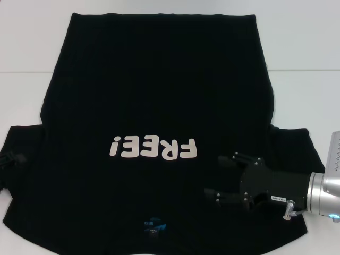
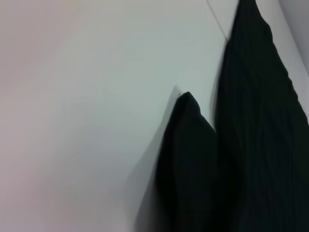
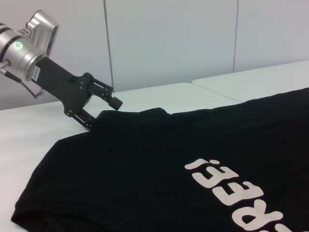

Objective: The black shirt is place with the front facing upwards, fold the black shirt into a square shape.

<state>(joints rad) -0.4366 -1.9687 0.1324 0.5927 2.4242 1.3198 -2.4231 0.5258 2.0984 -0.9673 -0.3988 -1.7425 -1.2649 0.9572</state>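
Note:
The black shirt [image 1: 159,95] lies spread flat on the white table, front up, its pale "FREE!" lettering [image 1: 154,148] reading upside down to me. Its collar with a small blue label [image 1: 154,226] is at the near edge. My right gripper [image 1: 219,175] hovers open over the shirt's near right part, fingers pointing toward the chest. My left gripper [image 3: 102,110] is open at the tip of the left sleeve [image 3: 108,114], one finger above the fabric and one by its edge. In the head view only a sliver of the left gripper [image 1: 10,158] shows. The left wrist view shows that sleeve [image 2: 188,159] close up.
The white table [image 1: 32,42] runs beyond the shirt on the left, right and far sides, with a seam [image 1: 24,71] across it. A pale wall [image 3: 169,43] stands behind the table in the right wrist view.

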